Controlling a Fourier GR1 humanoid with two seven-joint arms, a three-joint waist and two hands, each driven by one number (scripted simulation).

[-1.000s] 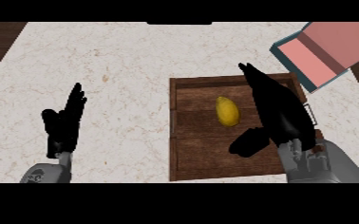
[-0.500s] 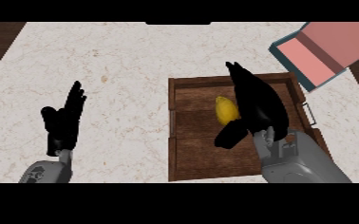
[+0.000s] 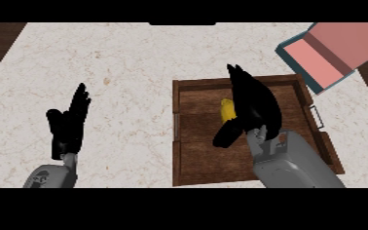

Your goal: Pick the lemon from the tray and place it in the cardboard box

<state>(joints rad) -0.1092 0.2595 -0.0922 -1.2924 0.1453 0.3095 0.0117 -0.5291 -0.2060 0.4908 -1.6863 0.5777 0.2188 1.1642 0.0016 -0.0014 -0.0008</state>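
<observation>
Lemon [image 3: 227, 110], yellow and partly hidden, lay inside the wooden tray [image 3: 194, 165], towards the upper middle of its dark brown floor. Only a narrow strip of the fruit showed at the left edge of the robot's right hand [image 3: 253, 108], which was spread over it from above. That black hand's fingers pointed up and away across the tray, fairly straight, while the thumb reached down and to the left below the fruit; whether the hand actually touched or gripped the lemon could not be told from the head view. The grey right forearm [image 3: 291, 163] came in from the lower edge over the tray's right half. The tray sat on a pale, speckled counter [image 3: 129, 58], right of centre. The cardboard box [image 3: 327, 53] stood at the upper right corner, apart from the tray, showing a pink interior with a teal rim and cut off by the view's edge. The left hand [image 3: 68, 126] rested at the lower left over the counter, well apart from the tray, open with fingers straight and pointing upward.
</observation>
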